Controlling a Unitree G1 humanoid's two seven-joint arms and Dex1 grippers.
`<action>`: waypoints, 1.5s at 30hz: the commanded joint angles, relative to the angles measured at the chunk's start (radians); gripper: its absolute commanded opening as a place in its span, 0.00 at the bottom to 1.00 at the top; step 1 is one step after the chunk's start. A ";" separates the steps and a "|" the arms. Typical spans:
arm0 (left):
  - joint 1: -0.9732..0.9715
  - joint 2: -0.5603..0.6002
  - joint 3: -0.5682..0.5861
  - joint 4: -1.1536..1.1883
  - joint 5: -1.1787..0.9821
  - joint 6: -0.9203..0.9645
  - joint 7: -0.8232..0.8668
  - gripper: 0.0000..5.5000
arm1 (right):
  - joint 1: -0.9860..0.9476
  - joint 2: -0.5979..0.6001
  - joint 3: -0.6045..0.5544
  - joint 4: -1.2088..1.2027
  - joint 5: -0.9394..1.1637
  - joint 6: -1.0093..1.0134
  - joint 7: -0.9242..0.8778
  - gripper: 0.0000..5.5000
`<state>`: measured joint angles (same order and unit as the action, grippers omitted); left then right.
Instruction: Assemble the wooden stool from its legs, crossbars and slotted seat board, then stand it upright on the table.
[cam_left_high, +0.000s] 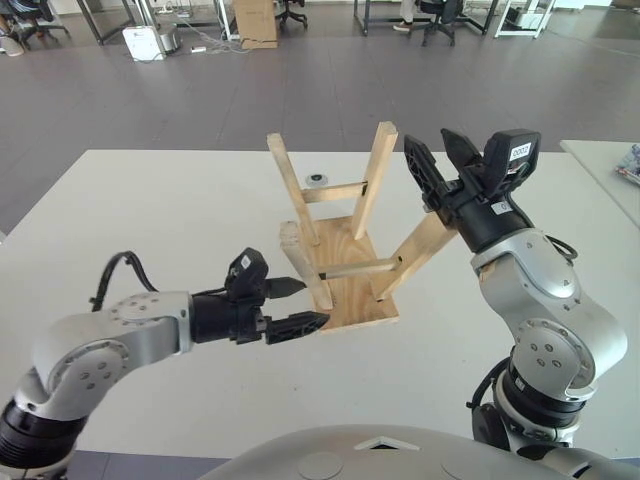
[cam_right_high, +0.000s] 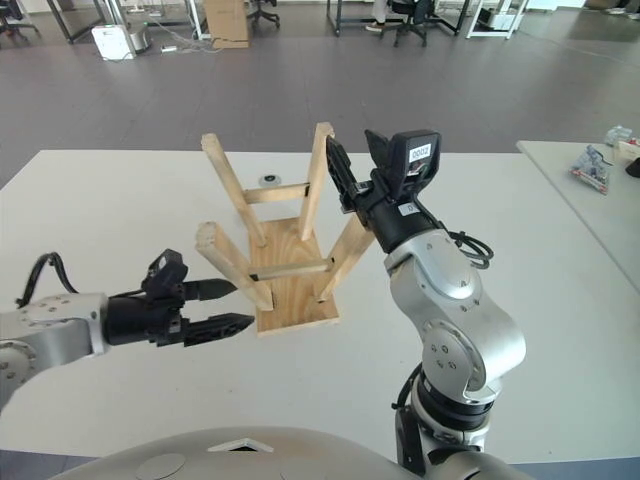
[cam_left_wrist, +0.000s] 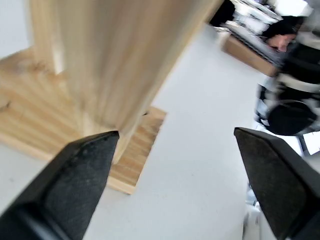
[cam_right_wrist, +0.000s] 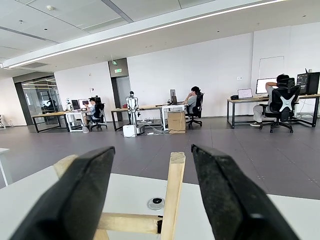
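Mid-frame, the stool (cam_left_high: 345, 245) rests inverted on its seat board (cam_left_high: 352, 305) (legs (cam_left_high: 374, 180) leaning unevenly). Left gripper (cam_left_high: 313, 302), lower centre, and right gripper (cam_left_high: 428, 142), upper right, both gape empty; a clumsy nudge could unseat a leg.

Left gripper (cam_left_high: 313, 303) low, right gripper (cam_left_high: 430, 140) raised, both jaws apart

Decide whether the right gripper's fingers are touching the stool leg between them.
Apart. The right wrist view shows the stool leg standing between the open fingers, with background visible on both sides.
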<state>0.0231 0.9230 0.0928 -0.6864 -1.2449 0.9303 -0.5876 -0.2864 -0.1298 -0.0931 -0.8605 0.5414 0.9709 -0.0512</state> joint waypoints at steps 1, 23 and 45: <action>-0.207 0.100 0.253 0.122 -0.159 -0.035 -0.081 0.78 | 0.073 -0.017 0.042 0.108 0.006 0.114 0.008 0.52; -0.093 -0.300 -0.197 -0.023 0.223 -0.119 0.709 0.78 | 0.197 0.069 0.125 0.023 0.080 0.115 -0.195 0.52; -0.506 -0.339 0.421 0.212 -0.199 -0.482 0.507 0.78 | -0.207 -0.114 -0.182 0.043 0.374 0.176 -0.028 0.52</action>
<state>-0.5498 0.5805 0.5010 -0.4745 -1.4770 0.4359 -0.0628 -0.4763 -0.1824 -0.2478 -0.7898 0.8432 1.0801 -0.1021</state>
